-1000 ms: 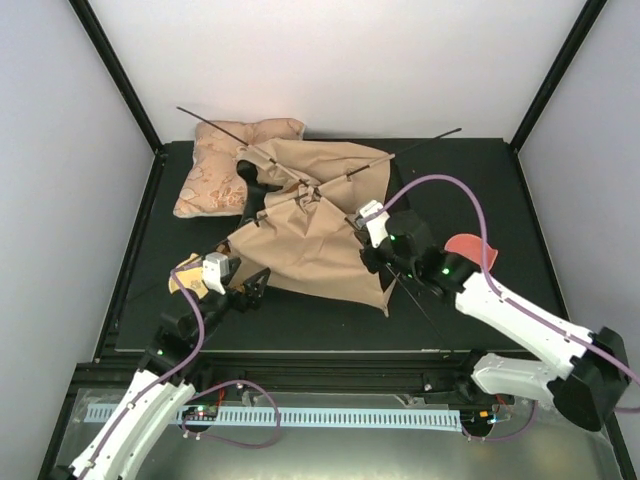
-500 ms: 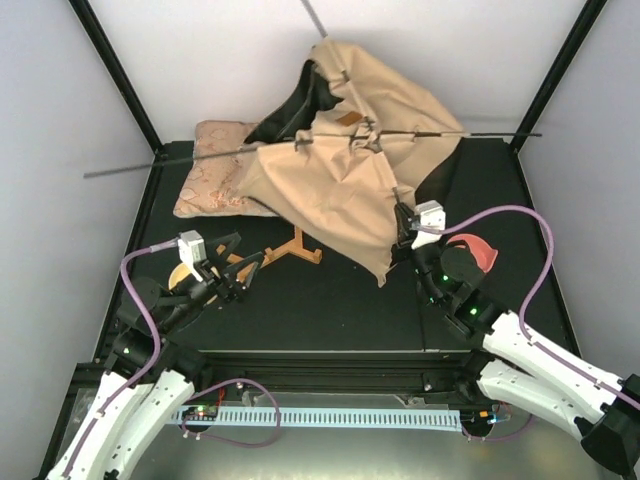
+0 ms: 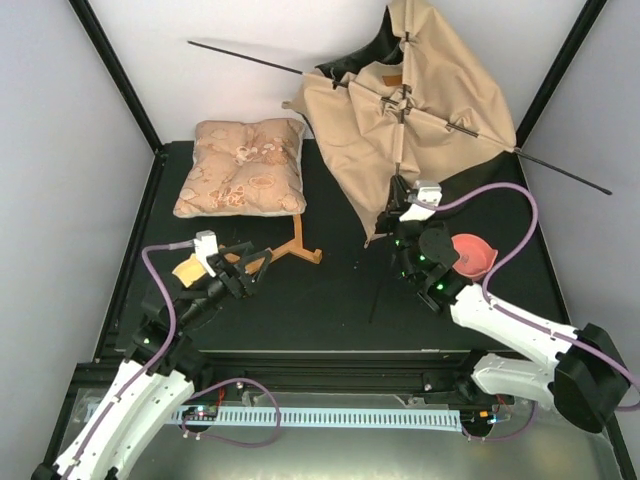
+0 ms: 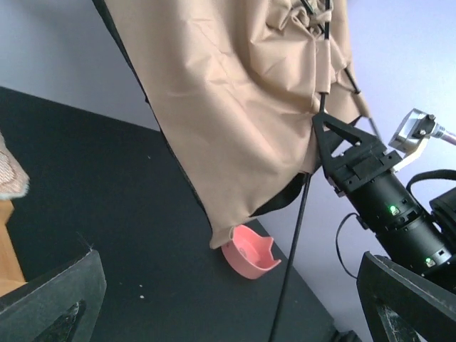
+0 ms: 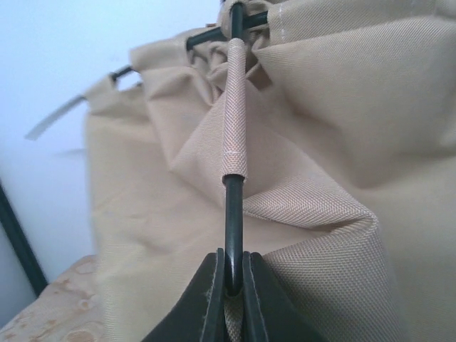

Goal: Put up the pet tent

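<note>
Your right tool pinches one thin pole, the pet tent hoisted high at far right. Your left tool gapes wide, near left. Careful: that slim pole could slip or twist, dumping canvas onto the pink bowl.

No words, numbers or signs can be read anywhere. A small brown label is seen on the pet tent, but it is too small and blurry for any letters to be made out.
</note>
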Controlling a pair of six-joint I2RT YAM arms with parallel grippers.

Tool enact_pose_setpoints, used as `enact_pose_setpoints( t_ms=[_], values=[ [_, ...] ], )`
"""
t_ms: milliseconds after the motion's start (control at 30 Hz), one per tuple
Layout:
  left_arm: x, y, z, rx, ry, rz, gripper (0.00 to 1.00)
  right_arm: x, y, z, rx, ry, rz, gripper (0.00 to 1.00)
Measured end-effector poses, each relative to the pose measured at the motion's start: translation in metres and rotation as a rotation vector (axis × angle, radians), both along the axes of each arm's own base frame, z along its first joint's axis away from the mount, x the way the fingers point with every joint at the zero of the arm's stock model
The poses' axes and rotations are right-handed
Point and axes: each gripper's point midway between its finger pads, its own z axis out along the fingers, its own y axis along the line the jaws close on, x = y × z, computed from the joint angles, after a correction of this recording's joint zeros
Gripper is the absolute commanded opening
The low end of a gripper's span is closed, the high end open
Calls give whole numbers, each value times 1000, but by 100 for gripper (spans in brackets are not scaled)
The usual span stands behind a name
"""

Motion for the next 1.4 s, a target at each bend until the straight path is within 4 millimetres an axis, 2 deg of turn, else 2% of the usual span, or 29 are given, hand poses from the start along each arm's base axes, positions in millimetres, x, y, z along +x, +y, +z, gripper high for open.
enact_pose_setpoints(
  t_ms=[133,333,467,667,833,967,1033,1133,1233,1333,1400],
  values=[
    [6,-10,-5,-14,29,-40,97,4,22,1,-21,-10,87,4],
    [24,-36,-23,38,113,-144,90,8,52,-20,-90,14,204,4],
    [39,-56,-23,68,155,-223,84,8,67,-31,-111,30,272,4],
    [67,-82,23,69,77,-288,79,2,78,-48,-133,49,346,4],
    [96,-108,60,54,16,-321,70,-3,82,-66,-163,76,386,4],
    [118,-126,75,55,23,-314,68,-5,86,-72,-174,84,413,4],
    [132,-132,72,61,61,-291,68,-6,88,-73,-177,85,427,4],
    [146,-134,51,76,157,-247,67,-9,94,-75,-183,86,459,4],
    [153,-131,31,83,241,-210,67,-12,100,-77,-192,86,490,4],
    [157,-127,22,83,288,-173,66,-14,105,-83,-216,90,512,5],
    [160,-124,18,82,309,-142,61,-17,110,-87,-236,92,523,5]
  ],
)
